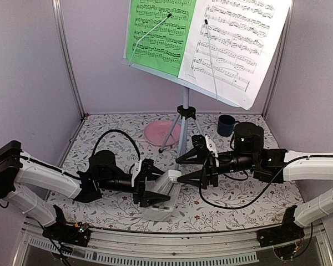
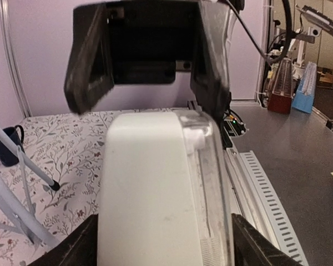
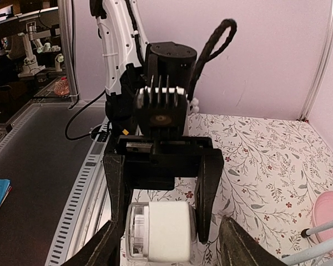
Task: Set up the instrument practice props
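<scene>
The grey-blue music stand [image 1: 184, 105] stands at the back on its tripod. It carries the green music sheet [image 1: 158, 30] and the white music sheet [image 1: 233, 39]. My left gripper [image 1: 158, 194] is shut on the white metronome [image 1: 172, 178], which lies tilted low over the table near the front. In the left wrist view the metronome [image 2: 155, 194] fills the space between my fingers [image 2: 72, 249]. My right gripper [image 1: 180, 170] is open, its jaws spread on either side of the metronome's narrow end. In the right wrist view the metronome [image 3: 166, 233] sits clamped in the left gripper [image 3: 161, 235].
A pink plate [image 1: 161, 133] lies behind the tripod legs and a dark blue mug [image 1: 226, 125] stands at the back right. A stand leg [image 2: 22, 160] crosses the floral tablecloth behind the metronome. The table's front rail [image 1: 172, 244] runs close below the grippers.
</scene>
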Controlling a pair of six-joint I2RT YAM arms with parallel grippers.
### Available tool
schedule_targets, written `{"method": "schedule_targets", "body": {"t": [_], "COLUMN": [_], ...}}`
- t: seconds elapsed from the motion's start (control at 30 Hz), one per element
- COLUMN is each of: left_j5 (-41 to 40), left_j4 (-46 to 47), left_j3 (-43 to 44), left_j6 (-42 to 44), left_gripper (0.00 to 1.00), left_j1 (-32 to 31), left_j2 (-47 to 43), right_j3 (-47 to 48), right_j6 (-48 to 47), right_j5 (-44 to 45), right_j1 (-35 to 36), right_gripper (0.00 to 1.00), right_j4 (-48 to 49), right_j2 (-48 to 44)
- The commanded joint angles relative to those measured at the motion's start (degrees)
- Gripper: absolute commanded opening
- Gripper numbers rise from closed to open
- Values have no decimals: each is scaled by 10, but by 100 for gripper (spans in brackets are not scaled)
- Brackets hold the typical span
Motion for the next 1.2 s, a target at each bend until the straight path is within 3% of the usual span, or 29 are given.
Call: {"method": "schedule_targets", "body": {"t": [0.0,0.07,0.43,0.97,1.17], "left_j5": [42,44,34,-14,-52], "left_j4": [22,24,109,108,-24], "left_j3": [-5,-4,-27,-98,-74], "left_j6": [13,15,7,-7,-14], "left_gripper": [29,28,34,78,83], "left_j1": [14,18,21,23,20], "left_j2": [2,15,57,38,-5], "right_j3": [-17,-15,-26,-24,-24], "right_j6": [20,20,32,32,32], "right_j5": [12,12,8,5,13], "right_j1": [-2,-2,-2,-3,-3], "right_gripper": [60,57,71,76,77], "right_j4": [43,46,39,32,26], "right_j2": [-20,-13,1,7,1]}}
